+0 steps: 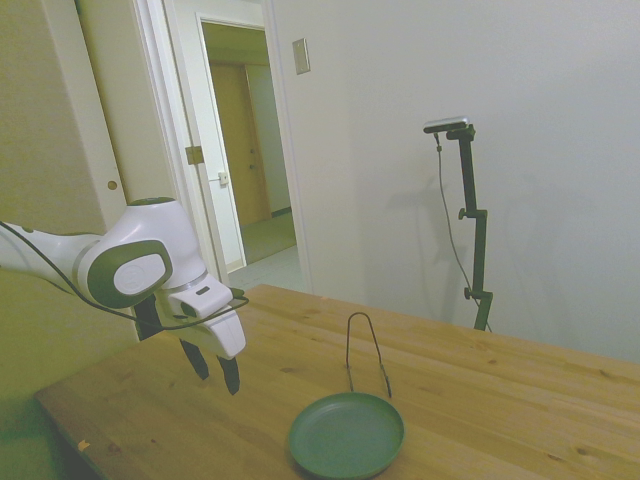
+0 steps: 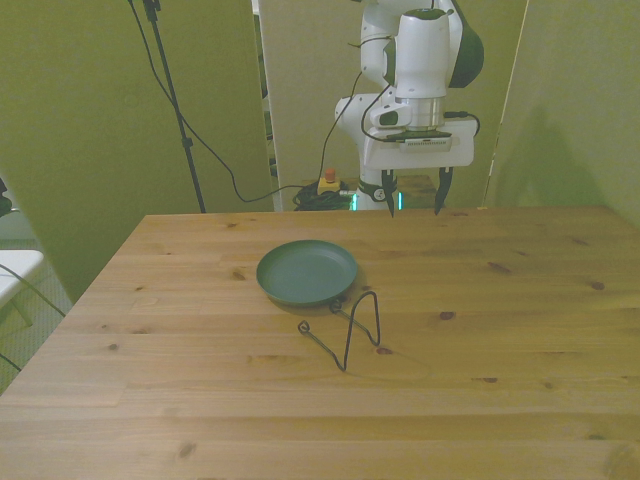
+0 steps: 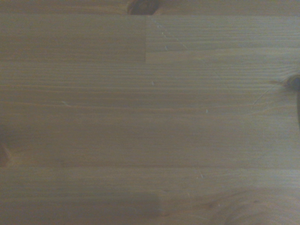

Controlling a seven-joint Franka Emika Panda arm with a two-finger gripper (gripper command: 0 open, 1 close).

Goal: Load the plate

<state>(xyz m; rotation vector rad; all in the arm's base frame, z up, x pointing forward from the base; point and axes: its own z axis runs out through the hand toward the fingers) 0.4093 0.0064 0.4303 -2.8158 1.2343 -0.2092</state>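
Here your white two-finger gripper (image 2: 412,195) hung above the far edge of the wooden bench (image 2: 520,330), its dark fingers (image 2: 388,190) spread apart and holding nothing. The round dark green plate (image 2: 307,271) lay flat on the bench, toward the front view's left of the gripper and well apart from it. Just beside the plate, on its near side in the front view, stood the thin dark wire rack loop (image 2: 357,325), upright on the wood. In the side view the plate (image 1: 346,435) sat below the loop (image 1: 366,352). Your wrist camera showed only bare wood grain with knots (image 3: 143,5).
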